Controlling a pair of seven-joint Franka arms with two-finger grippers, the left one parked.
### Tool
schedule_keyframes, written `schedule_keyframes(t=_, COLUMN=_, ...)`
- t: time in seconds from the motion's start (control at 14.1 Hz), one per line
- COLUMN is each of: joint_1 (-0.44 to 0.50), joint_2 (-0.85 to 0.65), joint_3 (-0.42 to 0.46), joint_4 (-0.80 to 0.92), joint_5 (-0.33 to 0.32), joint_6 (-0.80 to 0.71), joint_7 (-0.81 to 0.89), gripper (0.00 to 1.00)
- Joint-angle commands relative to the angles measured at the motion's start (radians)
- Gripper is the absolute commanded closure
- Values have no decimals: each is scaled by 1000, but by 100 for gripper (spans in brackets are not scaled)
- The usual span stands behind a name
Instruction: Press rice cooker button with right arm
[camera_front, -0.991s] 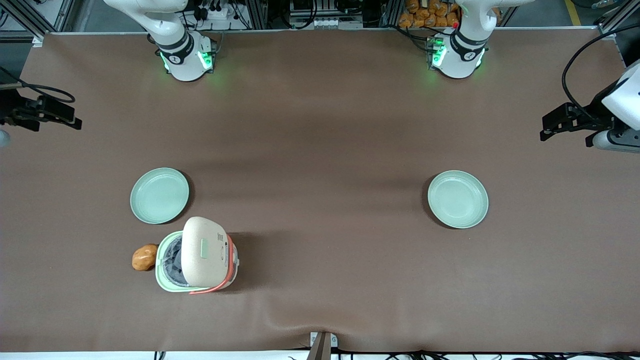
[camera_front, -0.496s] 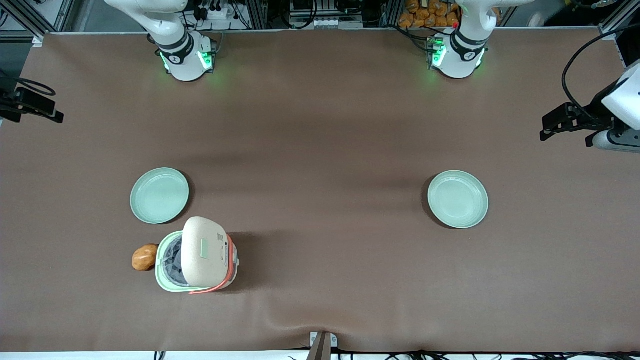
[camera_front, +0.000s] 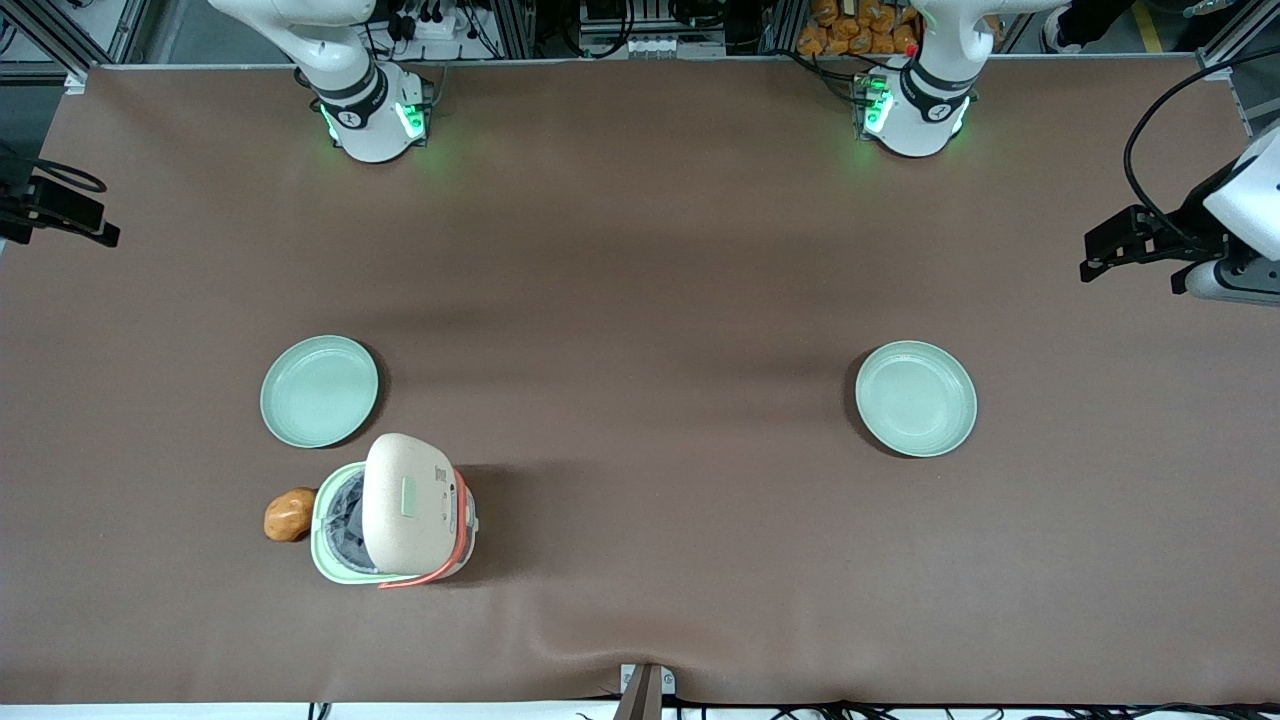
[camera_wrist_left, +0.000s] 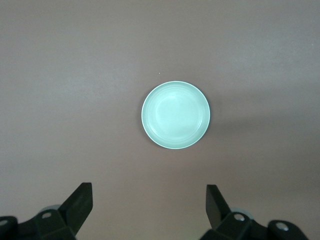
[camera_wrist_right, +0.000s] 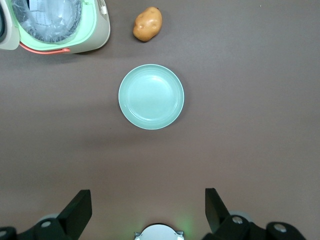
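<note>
- End effector (camera_front: 72, 208) (camera_wrist_right: 147, 196): at the tabletop (camera_front: 640, 300) edge at the working arm's end, fingers (camera_wrist_right: 82, 200) spread wide, holding nothing, well apart from the rice cooker.
- Potato (camera_front: 289, 514) (camera_wrist_right: 147, 23): brown, on the tabletop, just beside the cooker at its 9 o'clock in the front view.
- Green plate (camera_front: 319, 391) (camera_wrist_right: 151, 96): near the cooker, at its 11 o'clock, between cooker and end effector.
- Rice cooker (camera_front: 395, 510) (camera_wrist_right: 60, 25): lid tipped up, inner pot showing a crinkled clear lining. The button (camera_front: 409, 497) is the pale pad on the lid.
- Second green plate (camera_front: 915, 398) (camera_wrist_left: 175, 114): toward the parked arm's end.
</note>
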Motion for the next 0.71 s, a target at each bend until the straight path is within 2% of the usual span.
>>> schedule_keyframes(t=0.0, joint_1=-3, joint_2=-29, joint_3=9, joint_4=-22, joint_5=-18, joint_6=4, joint_7=3, gripper=0)
schedule_keyframes(t=0.64, joint_1=4, joint_2=-30, joint_3=12, joint_4=-5, joint_5=-18, joint_6=4, joint_7=0, gripper=0)
